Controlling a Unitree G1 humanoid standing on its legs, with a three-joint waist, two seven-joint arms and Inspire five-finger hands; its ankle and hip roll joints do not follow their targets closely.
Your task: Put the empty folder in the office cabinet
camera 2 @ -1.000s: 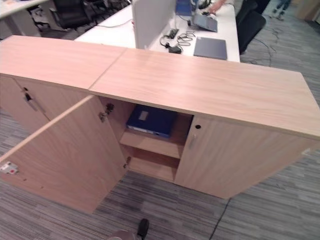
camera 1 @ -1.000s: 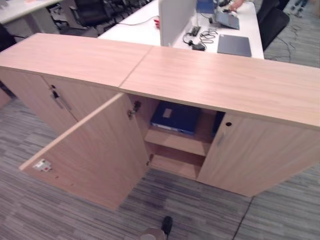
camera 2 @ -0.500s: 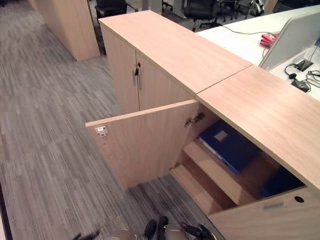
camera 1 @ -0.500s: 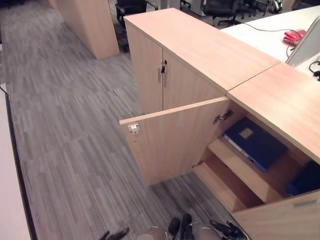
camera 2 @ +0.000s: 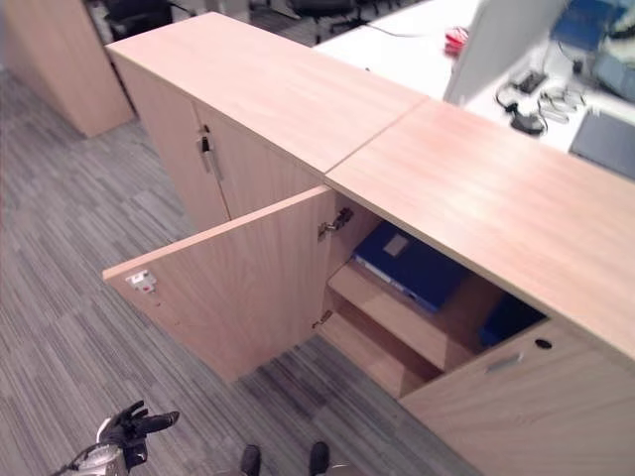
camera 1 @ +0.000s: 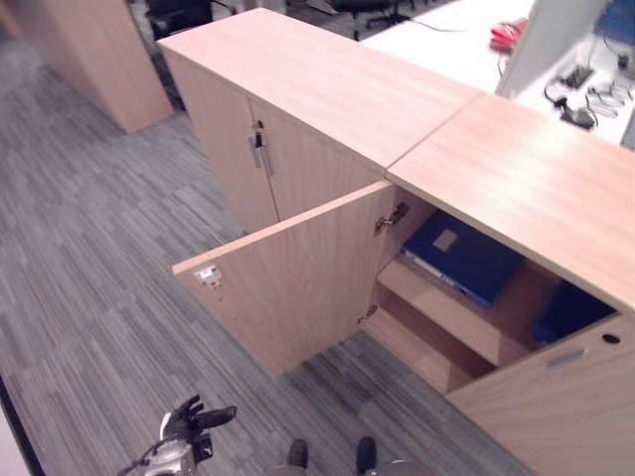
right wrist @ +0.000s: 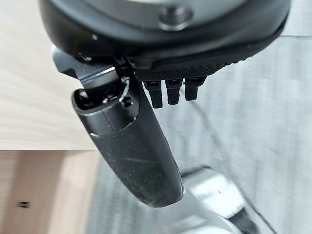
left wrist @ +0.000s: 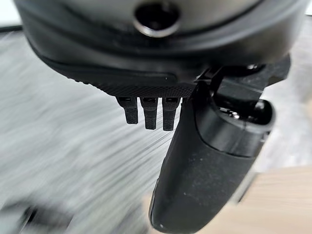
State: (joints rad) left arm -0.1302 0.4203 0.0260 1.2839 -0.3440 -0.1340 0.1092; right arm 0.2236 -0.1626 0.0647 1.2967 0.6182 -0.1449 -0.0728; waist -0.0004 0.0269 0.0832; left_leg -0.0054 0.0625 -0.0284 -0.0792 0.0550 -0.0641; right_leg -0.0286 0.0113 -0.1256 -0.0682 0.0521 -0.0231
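A blue folder (camera 1: 462,257) with a pale label lies flat on the upper shelf of the wooden office cabinet (camera 1: 516,178). The cabinet's left door (camera 1: 298,283) stands wide open. My left hand (camera 1: 194,420) hangs low over the carpet, well in front of that door, with its fingers spread and nothing in it. In the left wrist view the left hand's thumb (left wrist: 209,165) and fingers (left wrist: 148,114) are straight. My right hand (right wrist: 131,146) hangs beside a wooden panel, open and holding nothing.
A second dark blue item (camera 1: 571,309) stands behind the closed right door (camera 1: 556,397). The lower shelf (camera 1: 422,347) is bare. A neighbouring cabinet (camera 1: 298,89) to the left has shut doors. A white desk (camera 1: 466,30) lies behind. Grey carpet (camera 1: 89,268) spreads in front.
The camera has swung, so the whole scene has shifted. The folder stays on the shelf. My left hand now shows higher at the lower left with spread fingers.
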